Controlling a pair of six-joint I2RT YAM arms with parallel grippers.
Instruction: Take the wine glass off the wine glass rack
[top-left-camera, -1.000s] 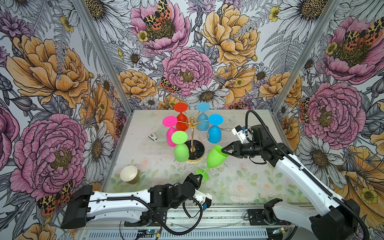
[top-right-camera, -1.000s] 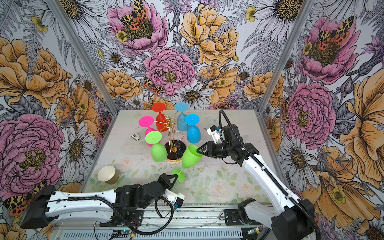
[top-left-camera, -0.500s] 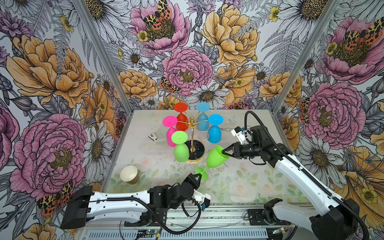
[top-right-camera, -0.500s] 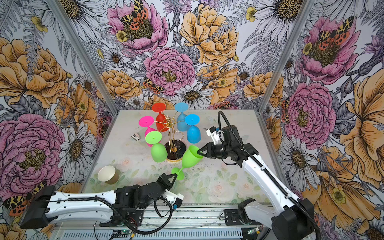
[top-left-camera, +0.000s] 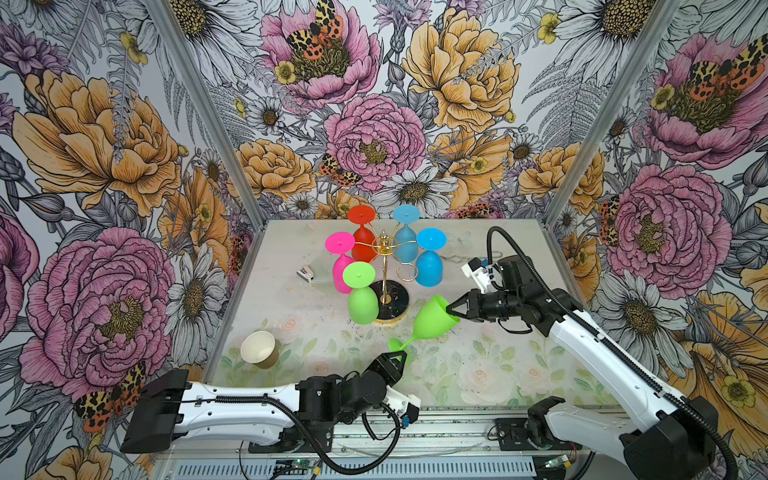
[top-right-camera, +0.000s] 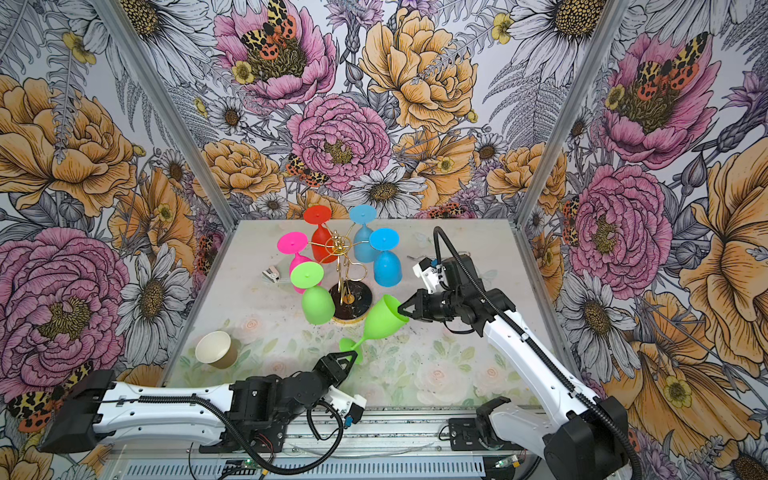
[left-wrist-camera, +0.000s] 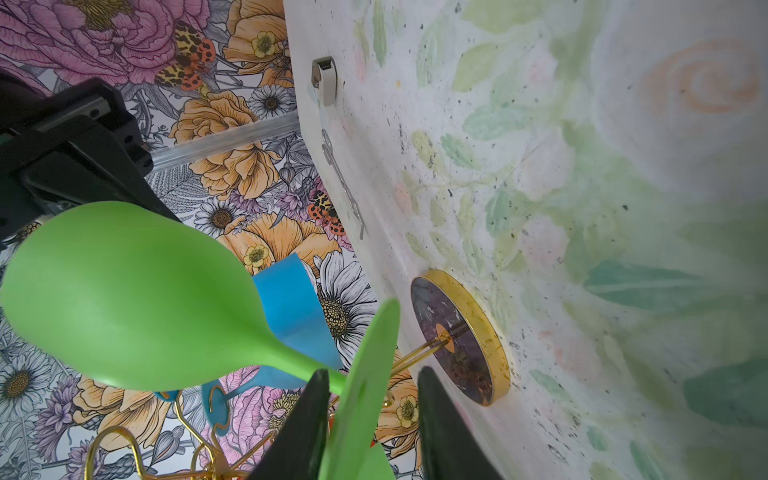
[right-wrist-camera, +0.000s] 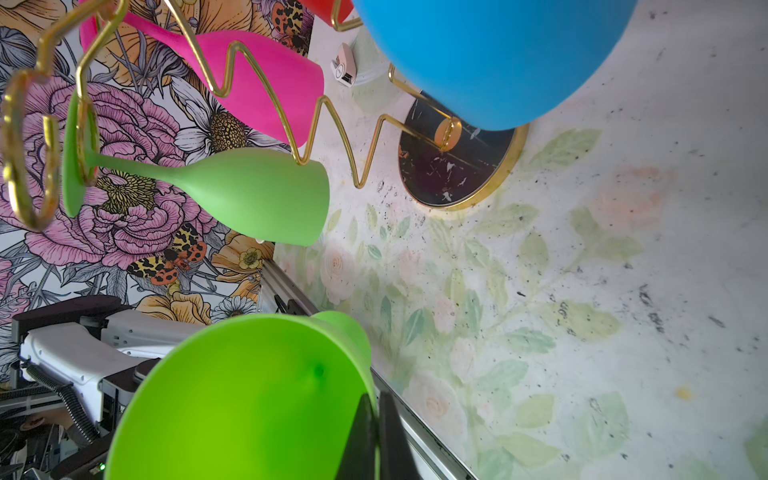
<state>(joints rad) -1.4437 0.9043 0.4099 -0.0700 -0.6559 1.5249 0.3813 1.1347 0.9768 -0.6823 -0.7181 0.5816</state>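
Green plastic, the wine glass (top-left-camera: 432, 322) is off the wine glass rack (top-left-camera: 386, 274) and held tilted just at 4 o'clock of the rack's black base, its foot toward 7 o'clock and its mouth toward 2 o'clock. The right tool (top-left-camera: 448, 308) is clenched on the bowl's rim, one finger inside. The left tool (top-left-camera: 398, 355) stands released, its fingers (left-wrist-camera: 307, 415) spread either side of the foot. A paper cup (top-left-camera: 259, 349) lies on the counter (top-left-camera: 478, 374) at 8 o'clock of the rack.
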